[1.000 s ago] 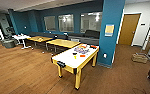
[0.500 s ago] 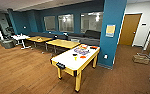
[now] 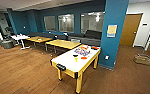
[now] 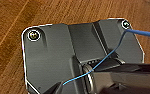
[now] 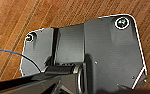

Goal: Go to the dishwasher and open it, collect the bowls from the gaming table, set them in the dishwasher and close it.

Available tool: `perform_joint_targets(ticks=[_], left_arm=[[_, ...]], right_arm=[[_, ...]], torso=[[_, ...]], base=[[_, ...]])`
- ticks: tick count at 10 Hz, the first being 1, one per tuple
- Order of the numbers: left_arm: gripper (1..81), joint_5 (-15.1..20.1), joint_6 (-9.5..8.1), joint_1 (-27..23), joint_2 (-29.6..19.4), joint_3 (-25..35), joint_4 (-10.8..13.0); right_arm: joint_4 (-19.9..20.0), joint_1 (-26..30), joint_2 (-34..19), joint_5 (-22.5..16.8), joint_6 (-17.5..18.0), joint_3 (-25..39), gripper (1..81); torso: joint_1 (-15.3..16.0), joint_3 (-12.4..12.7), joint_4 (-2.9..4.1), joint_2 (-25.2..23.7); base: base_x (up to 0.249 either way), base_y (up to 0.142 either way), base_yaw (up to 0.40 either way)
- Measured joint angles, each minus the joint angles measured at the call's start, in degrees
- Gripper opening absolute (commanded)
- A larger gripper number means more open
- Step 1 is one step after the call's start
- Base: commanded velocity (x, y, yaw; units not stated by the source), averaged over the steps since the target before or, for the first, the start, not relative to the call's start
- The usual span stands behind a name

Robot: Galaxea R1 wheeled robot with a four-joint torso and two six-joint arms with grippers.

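Gaming table (image 3: 68, 61) stands mid-room on wood floor (image 3: 21, 72), just beside the blue pillar (image 3: 113, 35); black bowl (image 3: 75, 55) and orange bowl (image 3: 83, 58) sit on its white top, near a small yellow cup (image 3: 76, 59) (game boxes (image 3: 82, 51) farther back); yellow-topped tables (image 3: 62, 43) behind; wrist views show floor under both arms, fingers' state cannot be told.
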Motion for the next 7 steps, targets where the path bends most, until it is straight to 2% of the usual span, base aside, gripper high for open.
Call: perform_joint_targets(ticks=[7], left_arm=[[81.1, 0.0, 0.0, 0.0, 0.0, 0.0, 0.0]], right_arm=[[0.0, 0.0, 0.0, 0.0, 0.0, 0.0, 81.1]], torso=[[0.0, 0.0, 0.0, 0.0]], base=[[0.149, 0.077, 0.0]])
